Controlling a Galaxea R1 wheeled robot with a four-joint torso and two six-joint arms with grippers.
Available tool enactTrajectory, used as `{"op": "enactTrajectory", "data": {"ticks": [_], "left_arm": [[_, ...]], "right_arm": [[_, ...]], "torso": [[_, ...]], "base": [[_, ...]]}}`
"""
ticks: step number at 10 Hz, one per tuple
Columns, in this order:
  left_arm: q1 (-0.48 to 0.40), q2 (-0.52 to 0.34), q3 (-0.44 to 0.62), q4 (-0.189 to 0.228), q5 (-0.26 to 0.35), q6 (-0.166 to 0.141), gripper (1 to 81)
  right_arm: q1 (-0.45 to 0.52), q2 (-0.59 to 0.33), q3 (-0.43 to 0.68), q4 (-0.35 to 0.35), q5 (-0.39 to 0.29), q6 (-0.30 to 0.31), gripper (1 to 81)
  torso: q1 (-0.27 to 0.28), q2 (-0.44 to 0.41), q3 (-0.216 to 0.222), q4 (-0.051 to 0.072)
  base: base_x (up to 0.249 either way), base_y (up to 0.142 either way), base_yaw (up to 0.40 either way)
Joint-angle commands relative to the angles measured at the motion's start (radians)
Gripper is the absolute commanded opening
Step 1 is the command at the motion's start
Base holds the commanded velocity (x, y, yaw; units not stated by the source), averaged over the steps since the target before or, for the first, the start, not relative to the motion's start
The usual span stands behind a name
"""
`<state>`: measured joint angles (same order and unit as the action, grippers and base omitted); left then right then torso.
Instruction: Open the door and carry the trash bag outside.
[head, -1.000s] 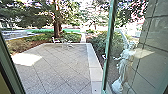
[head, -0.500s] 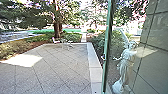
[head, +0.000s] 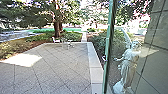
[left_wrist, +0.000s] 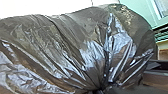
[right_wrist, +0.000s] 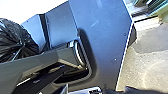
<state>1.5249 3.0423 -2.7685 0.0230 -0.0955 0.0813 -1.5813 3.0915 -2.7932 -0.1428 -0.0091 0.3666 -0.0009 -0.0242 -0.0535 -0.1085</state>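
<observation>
The right wrist is turned so that its camera faces the robot's own bodywork: a wide, blue-grey plate (right_wrist: 107, 32), smooth and flat, with a straight, pale edge. Against it lies a jointed bar (right_wrist: 32, 61), dark grey and angular, running aslant to a bright, curved fitting (right_wrist: 79, 53) at a dark, rounded recess (right_wrist: 72, 79) in the plate. Smaller flat panels (right_wrist: 61, 27) meet the plate at an angle. How either arm bends above its wrist cannot be made out.
</observation>
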Motion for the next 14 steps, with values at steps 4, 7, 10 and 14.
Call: {"op": "enactTrajectory", "data": {"ticks": [4, 7, 10, 14], "left_arm": [[-0.065, -0.003, 0.0, 0.008, 0.042, 0.006, 1.0], [-0.065, -0.003, 0.0, 0.005, 0.042, 0.006, 1.0], [-0.065, -0.002, 0.0, 0.003, 0.042, 0.006, 1.0], [-0.065, 0.0, 0.0, 0.002, 0.042, 0.006, 1.0]], "right_arm": [[0.059, 0.009, 0.005, 0.002, -0.048, -0.003, 81.1], [0.062, 0.009, 0.005, 0.0, -0.049, -0.003, 81.1], [0.062, 0.009, 0.005, 0.0, -0.049, -0.003, 81.1], [0.062, 0.009, 0.005, 0.0, -0.052, -0.003, 81.1]], "torso": [[0.002, 0.002, -0.001, 0.0], [0.002, 0.001, -0.001, 0.0], [0.001, 0.001, -0.001, 0.0], [0.002, 0.001, -0.001, 0.0]], "base": [[0.095, 0.0, 0.0], [0.098, 0.0, 0.0], [0.105, 0.0, 0.0], [0.122, 0.0, 0.0]]}}
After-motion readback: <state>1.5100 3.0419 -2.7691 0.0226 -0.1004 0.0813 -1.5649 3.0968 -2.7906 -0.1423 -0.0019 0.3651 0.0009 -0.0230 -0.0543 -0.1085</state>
